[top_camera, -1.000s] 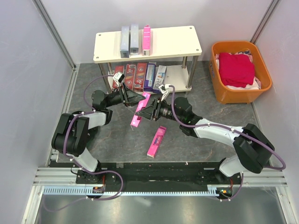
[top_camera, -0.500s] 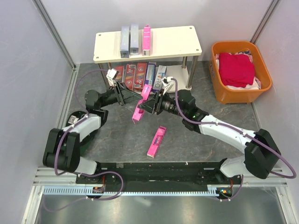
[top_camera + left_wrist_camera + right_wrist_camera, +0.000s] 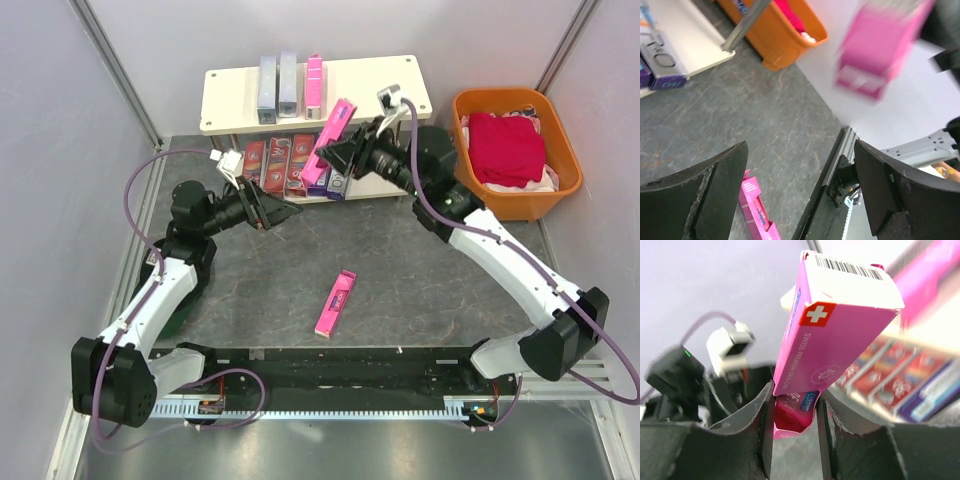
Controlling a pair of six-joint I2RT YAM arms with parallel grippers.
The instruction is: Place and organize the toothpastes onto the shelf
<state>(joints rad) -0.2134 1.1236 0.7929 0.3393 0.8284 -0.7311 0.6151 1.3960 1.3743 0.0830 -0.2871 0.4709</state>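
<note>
Top external: on the left of the desk [image 3: 420, 270], the left end effector [image 3: 275, 211] hangs released. Its jaws are wide with nothing between them, and it points right, across the front of the shelf [image 3: 380, 85]. On the left of the top board lie two silver-grey cartons [image 3: 268, 88] and one pink carton [image 3: 314, 83], side by side and running near to far. On the lower tier are three red cartons [image 3: 277, 163], then a purple carton [image 3: 321, 168] and a white carton [image 3: 342, 178], packed close. Right of centre, the held pink carton [image 3: 340, 115] is tilted in the air at the near edge of the top board, just right of the row there. The right end effector [image 3: 332, 150] is clenched near its middle. The right wrist view shows the fingers [image 3: 747, 425] pinching the narrow sides at the cut-out window. Judgement: light, thin card, stiff along its length but easily crushed, glossy and liable to slip. The better hold is mid-length across the narrow sides, not at an end. A loose pink carton [image 3: 336, 303] lies flat at mid-desk, well apart from the shelf and open to approach. Likely obstacles are the near edge of the top board, the shelved pink carton and the right front leg [image 3: 405, 155]. Far right is an orange basket [image 3: 470, 190] with red cloth [image 3: 505, 145], clear of the work.
</note>
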